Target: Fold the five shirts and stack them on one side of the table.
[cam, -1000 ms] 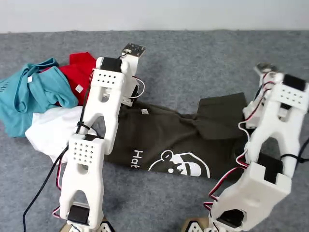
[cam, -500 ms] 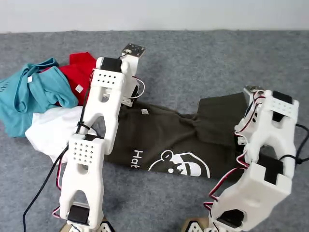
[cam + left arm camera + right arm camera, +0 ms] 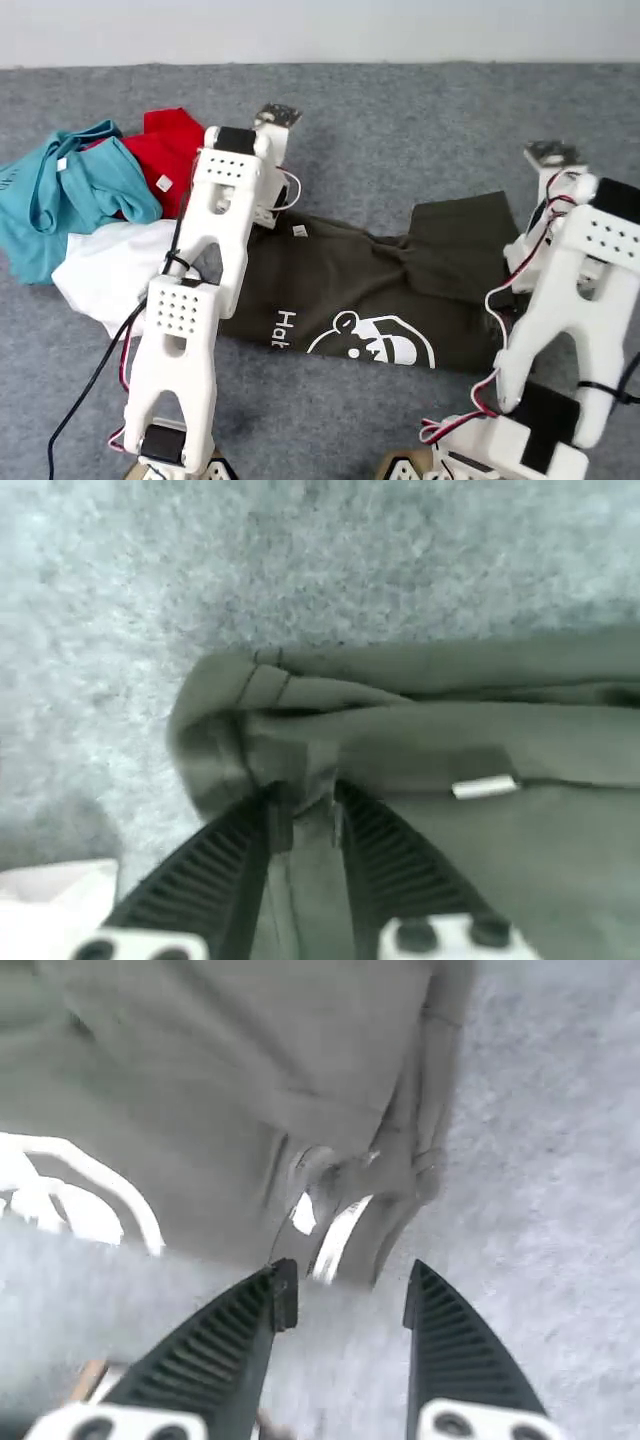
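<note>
Left gripper (image 3: 305, 800) clamped on the dark shirt (image 3: 480, 850); right gripper (image 3: 350, 1285) stood open.
From above, the dark shirt lay spread across the table (image 3: 420, 120), with a teal shirt (image 3: 60, 190), a red shirt (image 3: 165, 145) and a white shirt (image 3: 105, 265) heaped at the left. At the left wrist, jaws pinched a bunched fold beside the label (image 3: 485, 787). At the right wrist, parted jaws hung over its crumpled edge.

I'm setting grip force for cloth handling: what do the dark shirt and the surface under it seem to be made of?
The dark shirt looks like soft, matte knit fabric, probably cotton jersey: it lies in limp creases and bunched folds, with a stitched hem. The table surface looks like grey felt or short-pile carpet: fuzzy, mottled, without shine.
</note>
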You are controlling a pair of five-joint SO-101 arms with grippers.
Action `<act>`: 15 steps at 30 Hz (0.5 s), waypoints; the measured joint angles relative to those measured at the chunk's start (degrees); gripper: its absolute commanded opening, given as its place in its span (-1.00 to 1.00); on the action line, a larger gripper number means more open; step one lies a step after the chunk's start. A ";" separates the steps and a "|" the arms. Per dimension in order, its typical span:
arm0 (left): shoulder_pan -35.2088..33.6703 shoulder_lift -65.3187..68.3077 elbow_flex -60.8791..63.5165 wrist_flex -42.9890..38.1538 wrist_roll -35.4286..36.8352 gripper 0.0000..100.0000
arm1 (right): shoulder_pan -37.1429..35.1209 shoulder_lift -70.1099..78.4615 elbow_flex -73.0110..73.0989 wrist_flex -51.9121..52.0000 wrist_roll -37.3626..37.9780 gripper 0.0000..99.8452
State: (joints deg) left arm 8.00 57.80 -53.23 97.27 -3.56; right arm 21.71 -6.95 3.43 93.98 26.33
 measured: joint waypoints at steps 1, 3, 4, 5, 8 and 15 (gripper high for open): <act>0.00 0.79 0.00 -0.26 0.00 -0.83 | 0.00 -0.09 0.00 -2.90 -1.76 -0.62; 0.00 1.76 0.00 -0.62 0.00 -0.83 | -0.44 0.44 0.00 -9.41 -4.66 -0.62; 0.00 2.02 -0.09 -0.62 0.00 -0.83 | -1.23 1.41 -0.09 -12.75 -5.54 -0.62; 0.00 2.29 -0.18 -0.62 0.00 -0.83 | -2.20 2.99 -0.62 -15.74 -6.07 -0.62; 0.00 2.46 -0.18 -0.70 0.00 -0.83 | -5.98 10.37 -4.92 -21.71 -8.88 -0.62; 0.00 2.55 -0.18 -0.70 0.00 -0.83 | -7.65 35.16 -29.80 -22.95 -13.36 -0.63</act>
State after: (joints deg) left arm 8.00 60.35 -53.41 96.57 -3.56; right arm 14.07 28.22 -26.37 71.03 12.97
